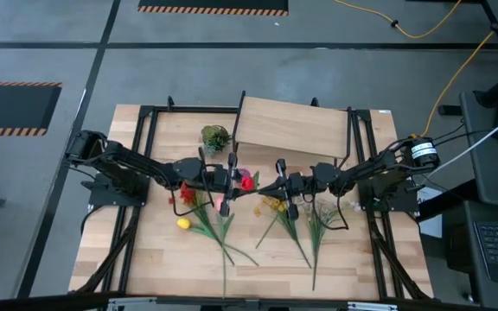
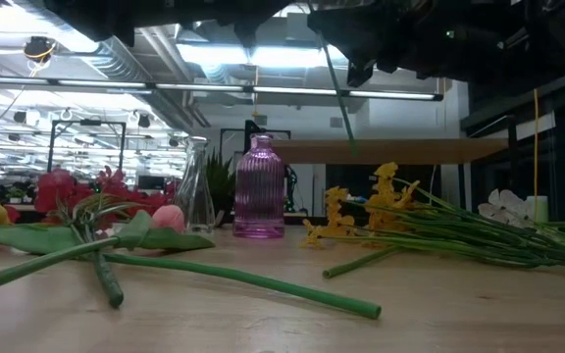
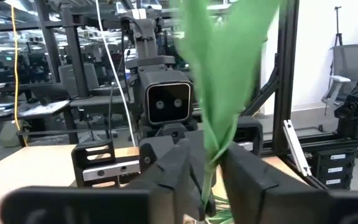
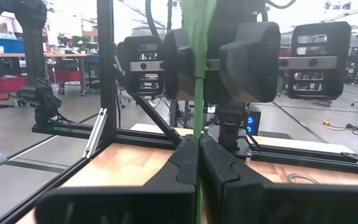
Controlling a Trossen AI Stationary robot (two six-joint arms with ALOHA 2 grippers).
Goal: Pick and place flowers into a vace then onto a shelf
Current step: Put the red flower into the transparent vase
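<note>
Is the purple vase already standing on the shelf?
No: the low view shows the purple vase standing on the tabletop, with the shelf behind it.

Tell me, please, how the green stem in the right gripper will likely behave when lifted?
Probably bendy: the stem is long and thin, pinched in the shut right gripper, with the left gripper alongside. Likely light, since a narrow pinch holds it. Its broad leaf may sway.

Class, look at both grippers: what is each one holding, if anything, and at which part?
The right gripper is shut on a green flower stem. The left gripper is closing on the same stem, just below its leaf. The blossom looks red in the high view.
</note>
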